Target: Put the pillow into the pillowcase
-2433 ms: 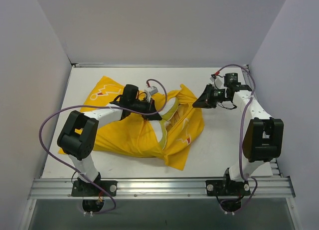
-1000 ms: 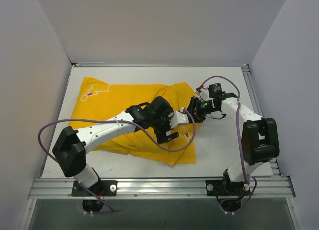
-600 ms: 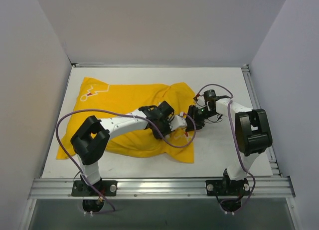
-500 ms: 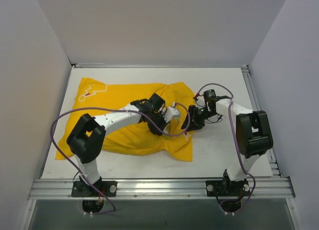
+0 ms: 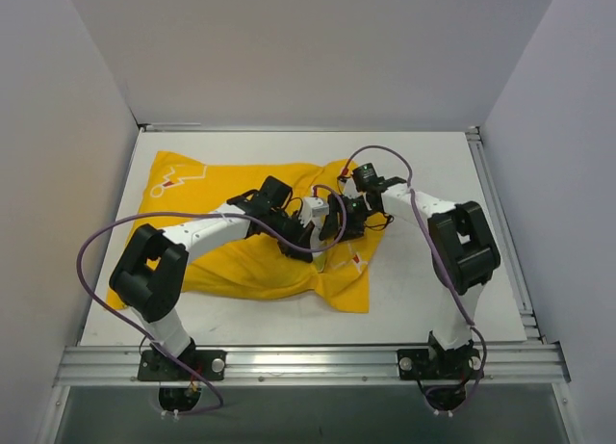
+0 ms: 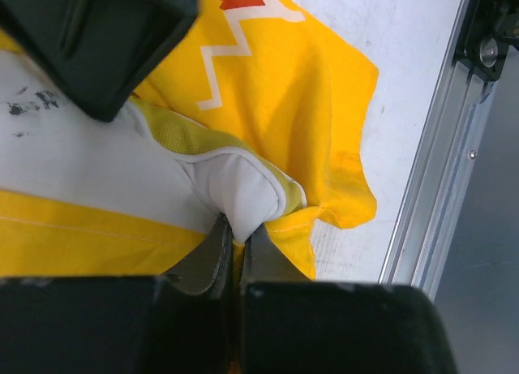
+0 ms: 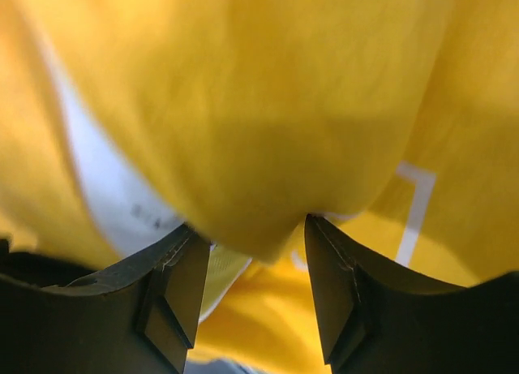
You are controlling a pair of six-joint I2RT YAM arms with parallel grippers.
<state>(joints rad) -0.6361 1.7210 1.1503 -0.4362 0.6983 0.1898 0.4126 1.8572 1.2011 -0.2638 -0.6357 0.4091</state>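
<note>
Left wrist view: the pillow shows only one white corner and a band; the rest runs off the frame at 9 o'clock. The fingers of the left gripper are cropped at 6 o'clock. A dark block at 11 o'clock is blurred and cut off.

Right wrist view: blurred yellow pillowcase fills the frame. The right gripper is cropped at 6 o'clock, and whether it presses the fold between its fingers cannot be told. Grey marks on a white strip at 8 o'clock are unreadable.

Top view: the pillowcase hides nearly all the pillow. Both arms' tips overlap at centre, too small to read. The white print at 10 o'clock is too small to make out.
</note>
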